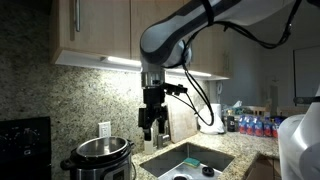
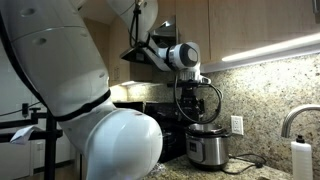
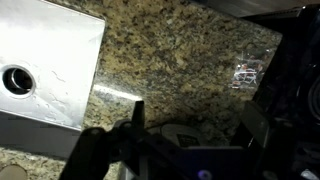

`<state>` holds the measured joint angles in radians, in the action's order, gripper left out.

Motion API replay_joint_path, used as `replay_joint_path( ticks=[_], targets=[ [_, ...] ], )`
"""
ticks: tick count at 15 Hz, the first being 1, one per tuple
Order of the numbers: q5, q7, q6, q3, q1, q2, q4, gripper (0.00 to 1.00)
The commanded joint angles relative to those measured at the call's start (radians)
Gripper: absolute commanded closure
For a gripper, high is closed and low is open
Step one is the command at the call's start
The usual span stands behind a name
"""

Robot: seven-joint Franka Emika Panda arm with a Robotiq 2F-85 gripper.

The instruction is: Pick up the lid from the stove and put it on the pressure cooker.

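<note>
The pressure cooker (image 1: 98, 158) stands on the granite counter, a brushed-steel body with a black rim and no cover on its top; it also shows as the pressure cooker (image 2: 208, 146). At the left edge is the black stove (image 1: 24, 140). The lid is out of view. My gripper (image 1: 152, 128) hangs open in the air over the counter, between cooker and sink, with nothing in it. In the wrist view my gripper (image 3: 195, 120) shows two dark fingers (image 3: 135, 115) spread wide over speckled granite.
A steel sink (image 1: 185, 160) is set into the counter beside the cooker, also seen as the sink (image 3: 40, 70). A faucet (image 2: 292, 120) and soap bottle (image 2: 300, 160) stand nearby. Wall cabinets (image 1: 95, 30) hang overhead. Bottles (image 1: 250, 125) sit far back.
</note>
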<state>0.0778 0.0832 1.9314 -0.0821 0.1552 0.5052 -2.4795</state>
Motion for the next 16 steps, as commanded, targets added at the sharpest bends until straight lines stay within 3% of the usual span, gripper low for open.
replay_joint_path(
  ticks=[1, 5, 10, 13, 14, 15, 16],
  targets=[
    [0.055, -0.011, 0.092, -0.036, 0.042, 0.027, -0.047, 0.00],
    [0.099, -0.041, 0.275, -0.069, 0.075, -0.010, -0.053, 0.00],
    [0.194, -0.004, 0.418, -0.095, 0.155, -0.161, -0.006, 0.00],
    [0.215, 0.016, 0.442, -0.112, 0.190, -0.254, 0.045, 0.00],
    [0.195, 0.025, 0.398, -0.116, 0.190, -0.275, 0.071, 0.00],
    [0.185, -0.018, 0.422, -0.122, 0.176, -0.218, 0.021, 0.00],
    [0.185, -0.016, 0.418, -0.129, 0.178, -0.245, 0.042, 0.00]
  ],
)
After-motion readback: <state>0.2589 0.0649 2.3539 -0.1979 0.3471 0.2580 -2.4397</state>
